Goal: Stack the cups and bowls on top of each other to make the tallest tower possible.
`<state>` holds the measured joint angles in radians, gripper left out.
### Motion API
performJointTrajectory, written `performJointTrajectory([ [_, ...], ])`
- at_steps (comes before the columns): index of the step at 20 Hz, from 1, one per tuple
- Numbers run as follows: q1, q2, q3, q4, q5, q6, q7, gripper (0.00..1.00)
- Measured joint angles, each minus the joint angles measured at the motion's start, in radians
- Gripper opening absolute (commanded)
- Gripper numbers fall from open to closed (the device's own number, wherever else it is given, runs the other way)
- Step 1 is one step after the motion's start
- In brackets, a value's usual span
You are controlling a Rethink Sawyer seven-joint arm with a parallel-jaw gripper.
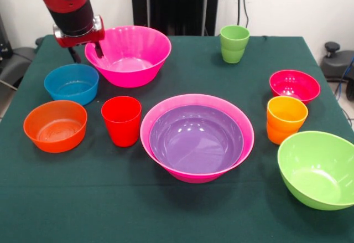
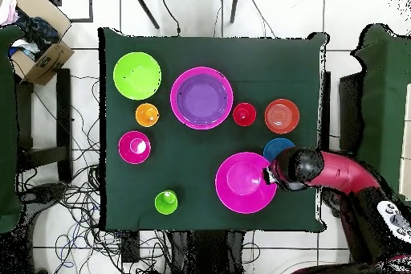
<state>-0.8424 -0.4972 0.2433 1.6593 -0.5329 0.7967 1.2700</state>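
Observation:
My gripper [image 1: 95,48] hangs at the left rim of a large hot-pink bowl [image 1: 130,55] at the table's far side; in the overhead view the gripper [image 2: 270,176] is at that bowl's [image 2: 243,182] right rim. The tower [image 1: 197,138] is a purple bowl [image 2: 201,98] nested in the second hot-pink bowl [image 1: 166,109]. A red cup [image 1: 121,120] stands left of it. The blue bowl [image 1: 72,82] and orange-red bowl [image 1: 55,125] lie at the left. The green cup [image 1: 234,43], crimson bowl [image 1: 294,85], orange cup [image 1: 286,119] and lime green bowl [image 1: 318,168] lie at the right.
The dark green cloth-covered table [image 1: 182,210] carries everything. The arm [image 2: 345,174] reaches in over the table's edge, above the blue bowl [image 2: 278,149]. A cardboard box [image 2: 40,54] sits off the table.

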Motion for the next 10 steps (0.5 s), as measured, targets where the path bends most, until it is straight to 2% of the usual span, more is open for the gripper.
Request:
performJointTrajectory([
  [10, 0.024, 0.000, -0.014, 0.000, 0.000, 0.000, 0.000, 1.00],
])
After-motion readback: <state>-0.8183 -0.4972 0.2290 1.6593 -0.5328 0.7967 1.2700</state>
